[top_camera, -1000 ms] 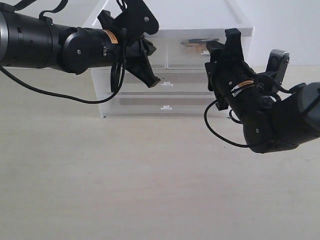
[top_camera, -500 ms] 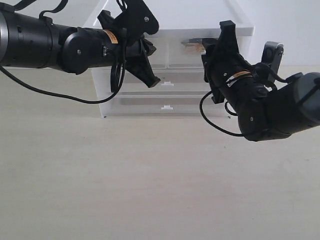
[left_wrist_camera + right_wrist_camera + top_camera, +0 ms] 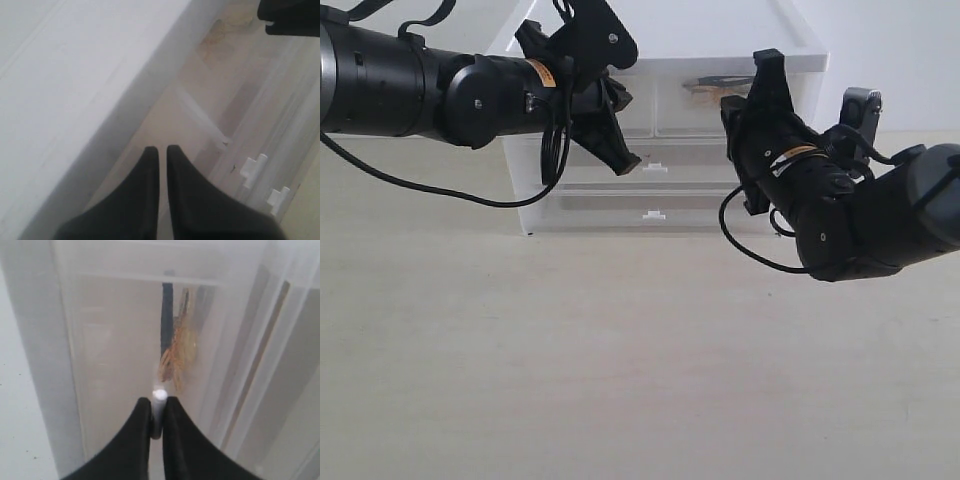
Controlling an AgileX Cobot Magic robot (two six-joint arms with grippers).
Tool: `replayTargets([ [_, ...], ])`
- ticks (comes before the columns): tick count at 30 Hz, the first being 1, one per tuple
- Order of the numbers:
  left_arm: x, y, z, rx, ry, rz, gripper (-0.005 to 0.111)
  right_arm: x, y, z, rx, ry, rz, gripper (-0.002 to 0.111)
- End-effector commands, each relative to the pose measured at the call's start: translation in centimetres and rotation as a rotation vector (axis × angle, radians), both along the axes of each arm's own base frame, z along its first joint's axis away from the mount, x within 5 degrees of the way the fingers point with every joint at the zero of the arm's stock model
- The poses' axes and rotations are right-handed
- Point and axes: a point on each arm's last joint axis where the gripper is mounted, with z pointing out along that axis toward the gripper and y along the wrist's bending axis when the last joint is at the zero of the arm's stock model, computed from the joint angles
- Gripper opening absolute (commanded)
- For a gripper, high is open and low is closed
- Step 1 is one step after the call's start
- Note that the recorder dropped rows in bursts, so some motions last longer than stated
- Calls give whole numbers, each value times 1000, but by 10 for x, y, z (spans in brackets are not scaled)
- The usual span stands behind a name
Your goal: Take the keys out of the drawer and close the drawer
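Observation:
The drawer (image 3: 692, 108) is the right-hand one of the top pair in a clear plastic unit. Through its translucent front (image 3: 115, 345) the keys (image 3: 176, 357) show as a gold-coloured bunch with a black strap (image 3: 167, 315); in the exterior view the keys (image 3: 708, 88) lie at the drawer's back. My right gripper (image 3: 158, 403) is shut on the drawer's small white tab handle (image 3: 159, 394). Seen from outside, the right gripper (image 3: 732, 112) presses against the drawer front. My left gripper (image 3: 626, 160) hangs shut and empty before the unit's left half; its fingertips (image 3: 150, 152) nearly touch.
The drawer unit (image 3: 792, 52) stands at the back of a pale wooden table (image 3: 620, 360). Below the top pair are two full-width drawers with white tab handles (image 3: 653, 168), (image 3: 652, 215). The left arm (image 3: 410, 85) reaches in from the left edge.
My right gripper has moved left and slightly up, onto the front of the right top drawer. The left arm has stayed still.

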Motion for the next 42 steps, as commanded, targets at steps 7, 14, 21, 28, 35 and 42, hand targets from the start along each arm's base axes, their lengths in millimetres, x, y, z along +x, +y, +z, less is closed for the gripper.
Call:
replayTargets([
  [7, 0, -1, 4, -17, -8, 4, 4, 1, 2, 6, -86, -60, 25, 0],
  [14, 0, -1, 4, -18, -10, 4, 4, -11, -6, 6, -137, -67, 13, 0],
  [21, 1, -1, 5, -19, -13, 4, 4, -22, -10, 4, -151, -58, 32, 0],
  [28, 0, -1, 4, -17, -10, 4, 4, -30, 4, 5, -128, -66, 74, 0],
  [35, 0, -1, 4, -16, -6, 4, 4, -37, 16, 5, -129, -69, 84, 0],
  [42, -1, -1, 0, 5, 33, 0, 4, -39, 19, 5, -153, -84, 91, 0],
])
